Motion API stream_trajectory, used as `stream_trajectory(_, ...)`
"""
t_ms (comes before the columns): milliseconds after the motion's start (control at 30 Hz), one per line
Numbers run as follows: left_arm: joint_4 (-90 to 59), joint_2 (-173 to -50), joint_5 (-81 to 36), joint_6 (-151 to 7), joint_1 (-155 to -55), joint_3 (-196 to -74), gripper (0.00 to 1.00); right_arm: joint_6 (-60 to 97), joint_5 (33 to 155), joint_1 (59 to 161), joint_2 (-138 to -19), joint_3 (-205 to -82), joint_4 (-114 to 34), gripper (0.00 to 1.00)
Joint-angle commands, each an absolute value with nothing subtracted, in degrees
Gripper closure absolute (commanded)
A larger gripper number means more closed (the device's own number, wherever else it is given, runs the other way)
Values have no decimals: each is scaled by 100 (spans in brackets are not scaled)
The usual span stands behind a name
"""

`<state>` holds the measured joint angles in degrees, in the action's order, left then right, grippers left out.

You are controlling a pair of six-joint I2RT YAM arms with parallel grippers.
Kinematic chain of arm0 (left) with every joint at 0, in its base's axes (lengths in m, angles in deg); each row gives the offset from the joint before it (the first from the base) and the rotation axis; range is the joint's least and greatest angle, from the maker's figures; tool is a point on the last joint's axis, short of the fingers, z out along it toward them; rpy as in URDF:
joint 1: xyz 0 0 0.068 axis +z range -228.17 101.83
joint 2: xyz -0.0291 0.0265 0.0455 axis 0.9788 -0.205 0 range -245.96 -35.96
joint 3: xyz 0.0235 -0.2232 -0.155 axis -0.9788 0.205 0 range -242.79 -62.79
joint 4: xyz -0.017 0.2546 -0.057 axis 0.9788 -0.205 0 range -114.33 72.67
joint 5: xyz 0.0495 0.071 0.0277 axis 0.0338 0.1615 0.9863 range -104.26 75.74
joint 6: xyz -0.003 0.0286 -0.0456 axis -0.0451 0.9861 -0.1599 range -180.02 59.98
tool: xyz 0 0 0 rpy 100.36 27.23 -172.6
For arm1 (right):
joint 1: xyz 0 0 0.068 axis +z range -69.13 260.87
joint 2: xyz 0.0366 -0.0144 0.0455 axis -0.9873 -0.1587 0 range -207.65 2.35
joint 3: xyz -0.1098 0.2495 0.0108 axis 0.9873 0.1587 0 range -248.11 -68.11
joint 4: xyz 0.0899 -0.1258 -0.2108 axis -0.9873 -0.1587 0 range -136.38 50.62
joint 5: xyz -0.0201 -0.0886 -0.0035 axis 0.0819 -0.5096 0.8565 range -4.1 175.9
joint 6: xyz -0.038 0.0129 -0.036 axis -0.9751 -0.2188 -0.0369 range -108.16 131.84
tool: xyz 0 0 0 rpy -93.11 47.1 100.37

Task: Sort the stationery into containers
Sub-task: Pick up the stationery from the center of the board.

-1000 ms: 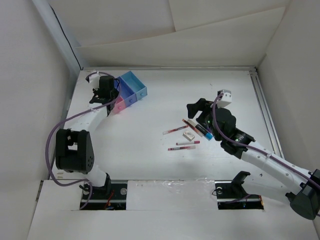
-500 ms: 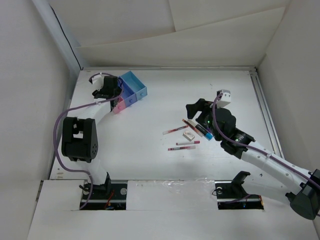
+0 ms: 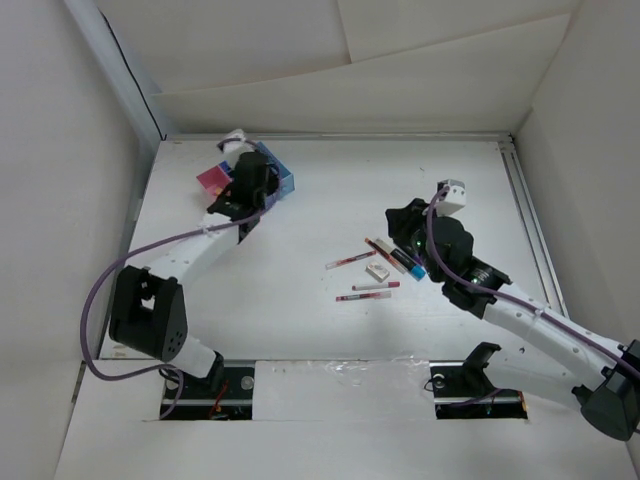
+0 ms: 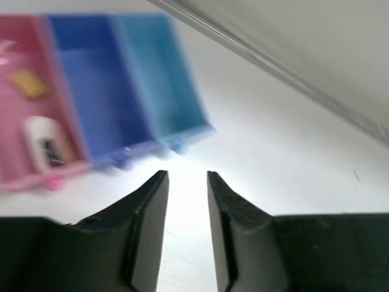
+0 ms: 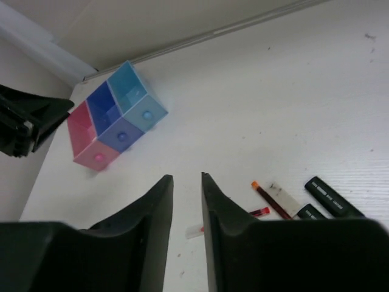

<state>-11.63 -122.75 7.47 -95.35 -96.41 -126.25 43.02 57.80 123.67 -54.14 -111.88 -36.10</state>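
Note:
The containers (image 4: 115,97) are a joined row of pink, blue and light blue bins. In the left wrist view the pink bin (image 4: 36,109) holds a beige eraser (image 4: 27,84) and a white eraser (image 4: 42,143). My left gripper (image 4: 185,176) hovers in front of the row, open by a narrow gap and empty; from above, my left gripper (image 3: 255,182) covers part of the bins (image 3: 283,176). The loose stationery lies mid-table: pink-red pens (image 3: 350,260), a block eraser (image 3: 377,271) and a dark marker (image 3: 408,263). Just right of them my right gripper (image 5: 185,177) is narrowly open and empty.
White walls enclose the table, with a metal rail along the back edge (image 3: 400,136) and the right side (image 3: 530,230). In the right wrist view the left arm (image 5: 24,128) shows beside the containers (image 5: 115,118), with pens (image 5: 267,198) and markers (image 5: 331,198) at lower right.
My left arm has swung right, from beside the pink bin to over the row, its jaws widening and then narrowing. The right jaws have narrowed; that arm has barely moved.

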Motion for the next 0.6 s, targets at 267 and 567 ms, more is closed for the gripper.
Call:
stream_trajectory(267,-898,-12709,-46,-8867,-12999,-11983,72,4735,4652,12235,-5038,-11170,-3771,61)
stream_trajectory(567,-959,-13782,349,-8605,-14109,-12746,31,4788,4758,12069,-5091,-11170,-3824,25)
